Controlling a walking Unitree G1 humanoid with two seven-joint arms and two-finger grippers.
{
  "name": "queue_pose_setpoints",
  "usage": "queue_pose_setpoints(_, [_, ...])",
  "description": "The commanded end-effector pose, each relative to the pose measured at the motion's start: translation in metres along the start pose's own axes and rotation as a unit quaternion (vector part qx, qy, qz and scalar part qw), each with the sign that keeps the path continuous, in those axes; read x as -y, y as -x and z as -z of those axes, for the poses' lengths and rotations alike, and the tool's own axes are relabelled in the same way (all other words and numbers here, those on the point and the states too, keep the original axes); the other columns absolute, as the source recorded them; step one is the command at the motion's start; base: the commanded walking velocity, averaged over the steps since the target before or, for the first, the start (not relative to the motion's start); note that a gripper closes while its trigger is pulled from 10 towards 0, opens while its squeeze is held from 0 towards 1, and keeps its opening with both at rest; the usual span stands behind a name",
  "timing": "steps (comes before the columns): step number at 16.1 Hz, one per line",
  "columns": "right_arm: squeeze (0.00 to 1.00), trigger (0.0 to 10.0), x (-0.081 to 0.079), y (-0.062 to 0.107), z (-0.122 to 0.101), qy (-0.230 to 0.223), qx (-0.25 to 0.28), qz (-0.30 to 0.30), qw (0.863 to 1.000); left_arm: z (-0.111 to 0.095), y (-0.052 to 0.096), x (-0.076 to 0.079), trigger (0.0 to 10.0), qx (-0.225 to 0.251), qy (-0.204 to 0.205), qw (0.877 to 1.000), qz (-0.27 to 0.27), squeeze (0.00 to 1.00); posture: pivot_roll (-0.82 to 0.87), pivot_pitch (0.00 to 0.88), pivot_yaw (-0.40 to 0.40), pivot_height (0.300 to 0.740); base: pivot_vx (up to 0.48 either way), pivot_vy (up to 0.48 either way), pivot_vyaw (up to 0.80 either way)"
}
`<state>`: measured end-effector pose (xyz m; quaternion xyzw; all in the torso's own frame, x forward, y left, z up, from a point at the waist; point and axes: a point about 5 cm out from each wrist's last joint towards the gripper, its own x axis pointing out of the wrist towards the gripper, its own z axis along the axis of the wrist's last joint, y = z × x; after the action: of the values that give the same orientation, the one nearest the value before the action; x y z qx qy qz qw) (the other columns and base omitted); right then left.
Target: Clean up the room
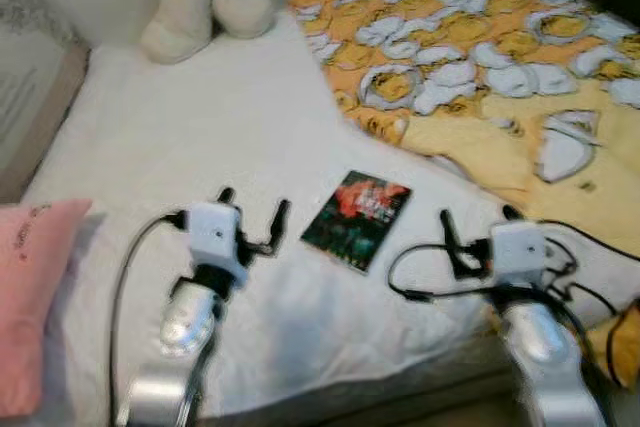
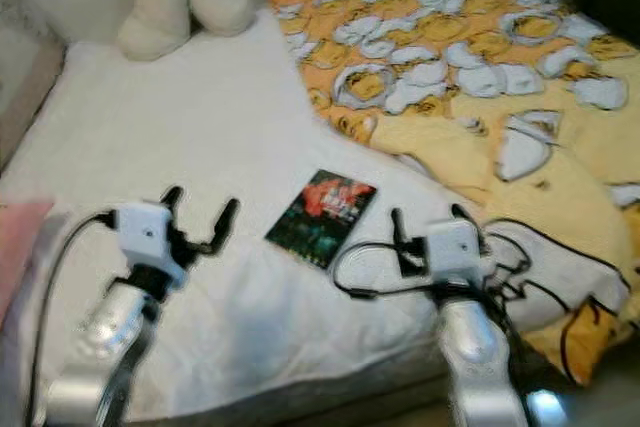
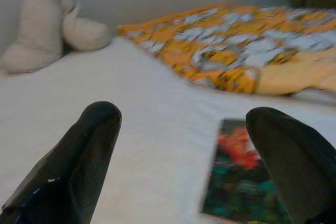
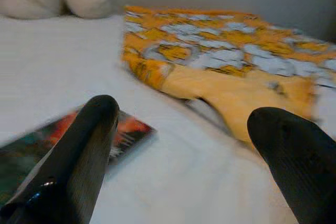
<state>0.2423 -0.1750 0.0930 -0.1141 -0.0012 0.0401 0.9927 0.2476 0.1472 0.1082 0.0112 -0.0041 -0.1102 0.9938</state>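
Near the bed's (image 1: 200, 117) front edge, a book (image 1: 357, 218) is being flanked by both grippers.
Left gripper (image 1: 254, 213) and right gripper (image 1: 477, 226) are being held spread, empty — the flat book risks being pushed rather than pinched.

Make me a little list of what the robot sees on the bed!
bed: white sheet
book: lies flat near the front edge, between the two grippers
blanket: orange and yellow, rumpled, on the robot's right
plush toy: cream, at the far end
pillow: pink, on the robot's left
left gripper: jaws open, beside the book
right gripper: jaws open, holding nothing
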Motion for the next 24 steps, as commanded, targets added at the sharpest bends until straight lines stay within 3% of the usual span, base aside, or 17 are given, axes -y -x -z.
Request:
queue_pose_setpoints(1, [0.00, 10.0, 0.003, 0.004, 0.003, 0.002, -0.004, 0.002, 1.000, 0.003, -0.004, 0.000, 10.0, -0.011, 0.002, 1.000, 0.005, 0.00, -0.21, 0.000, 0.170, 0.740, 0.000, 0.000, 0.00])
queue_pose_setpoints(4, [0.00, 10.0, 0.001, 0.007, 0.004, 0.001, -0.009, -0.002, 1.000, 0.013, -0.026, -0.001, 10.0, -0.053, 0.008, 0.998, 0.032, 0.00, -0.22, 0.000, 0.168, 0.740, 0.000, 0.000, 0.00])
queue_pose_setpoints(7, [0.00, 10.0, 0.004, 0.020, 0.009, 0.002, -0.024, -0.004, 1.000, 0.026, -0.069, -0.011, 10.0, -0.096, 0.057, 0.993, 0.044, 0.00, -0.25, 0.000, 0.173, 0.740, 0.000, 0.000, 0.00])
queue_pose_setpoints(9, [0.00, 10.0, 0.005, 0.029, 0.010, 0.003, -0.034, -0.004, 0.999, 0.029, -0.084, -0.011, 10.0, -0.112, 0.063, 0.990, 0.053, 0.00, -0.28, 0.000, 0.179, 0.740, 0.000, 0.000, 0.00])
queue_pose_setpoints(11, [0.00, 10.0, 0.009, 0.052, 0.009, 0.008, -0.048, -0.002, 0.999, 0.026, -0.104, -0.003, 10.0, -0.129, 0.088, 0.985, 0.074, 0.00, -0.33, 0.050, 0.193, 0.740, 0.000, 0.000, 0.00])
queue_pose_setpoints(12, [0.00, 10.0, 0.010, 0.056, 0.009, 0.008, -0.049, -0.002, 0.999, 0.025, -0.107, -0.002, 10.0, -0.129, 0.093, 0.984, 0.076, 0.00, -0.33, 0.050, 0.193, 0.740, 0.000, 0.000, 0.00])
queue_pose_setpoints(15, [0.00, 10.0, 0.014, 0.092, 0.009, 0.012, -0.082, 0.001, 0.997, 0.022, -0.118, -0.002, 10.0, -0.139, 0.105, 0.983, 0.065, 0.00, -0.39, 0.159, 0.214, 0.740, 0.000, 0.000, 0.00])
queue_pose_setpoints(18, [0.00, 10.0, 0.012, 0.124, 0.001, 0.015, -0.110, -0.009, 0.994, 0.030, -0.116, -0.006, 10.0, -0.159, 0.101, 0.980, 0.056, 0.00, -0.41, 0.248, 0.217, 0.740, 0.000, 0.000, 0.00])
queue_pose_setpoints(24, [0.00, 10.0, 0.007, 0.136, -0.007, 0.006, -0.123, -0.020, 0.992, 0.037, -0.112, -0.008, 10.0, -0.171, 0.127, 0.976, 0.051, 0.00, -0.42, 0.290, 0.210, 0.740, 0.000, 0.000, 0.00])
